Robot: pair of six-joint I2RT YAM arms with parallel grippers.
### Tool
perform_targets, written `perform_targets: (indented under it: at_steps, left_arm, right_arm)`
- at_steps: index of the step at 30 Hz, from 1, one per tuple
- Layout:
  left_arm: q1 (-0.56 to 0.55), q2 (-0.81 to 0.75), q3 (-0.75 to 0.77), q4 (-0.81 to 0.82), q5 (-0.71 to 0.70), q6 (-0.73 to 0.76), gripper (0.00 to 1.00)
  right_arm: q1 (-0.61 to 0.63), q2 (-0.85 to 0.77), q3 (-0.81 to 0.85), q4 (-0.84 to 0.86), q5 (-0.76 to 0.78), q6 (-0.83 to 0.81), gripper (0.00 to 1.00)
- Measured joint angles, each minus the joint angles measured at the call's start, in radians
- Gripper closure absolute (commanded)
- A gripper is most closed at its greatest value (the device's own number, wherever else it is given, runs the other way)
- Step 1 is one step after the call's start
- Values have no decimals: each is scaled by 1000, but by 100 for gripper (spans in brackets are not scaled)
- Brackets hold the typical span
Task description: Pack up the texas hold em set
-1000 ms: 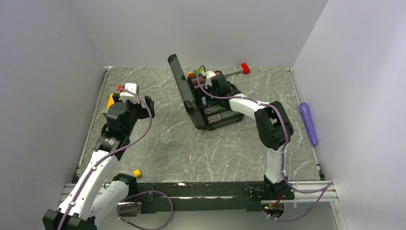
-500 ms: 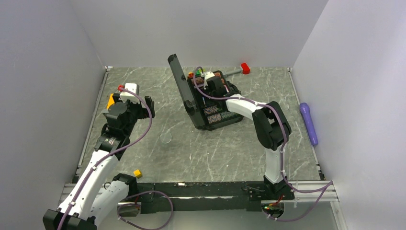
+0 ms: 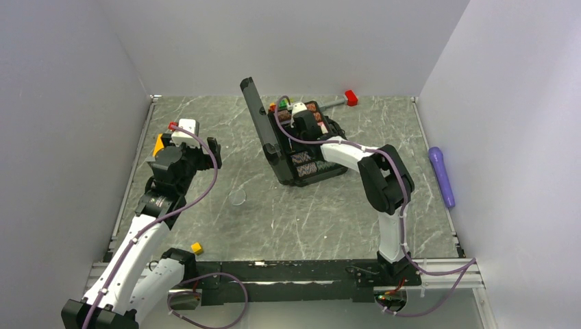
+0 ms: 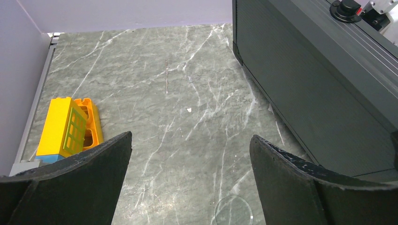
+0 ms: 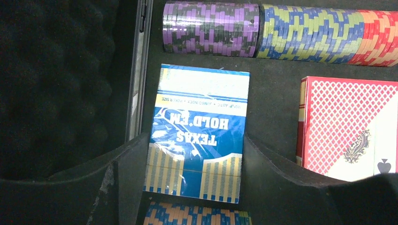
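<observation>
Lying lengthwise, text inverted: blue deck

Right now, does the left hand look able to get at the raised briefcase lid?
Probably yes. The left hand is open and faces the lid on its outer side across open tabletop, with only a flat clear disc lying between. The right arm is inside the case, not in that path.

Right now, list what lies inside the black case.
The case holds a blue deck, gripped by the right gripper, a red-backed deck and chip rows. The gripper hides whatever lies beneath it.
</observation>
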Motion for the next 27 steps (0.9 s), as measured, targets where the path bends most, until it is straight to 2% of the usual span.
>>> perform_targets:
  at_steps: [9, 17, 21, 27]
  left_arm:
    - [0, 0, 0, 0, 0, 0, 1]
    - [0, 0, 0, 0, 0, 0, 1]
    - [0, 0, 0, 0, 0, 0, 1]
    - [0, 0, 0, 0, 0, 0, 1]
  right_arm:
    - [4, 10, -9, 29, 22, 6, 44]
    - [3, 13, -9, 39, 18, 14, 15]
    - [-10, 6, -10, 46, -42, 26, 8]
    - [-45, -9, -9, 31, -159, 30, 5]
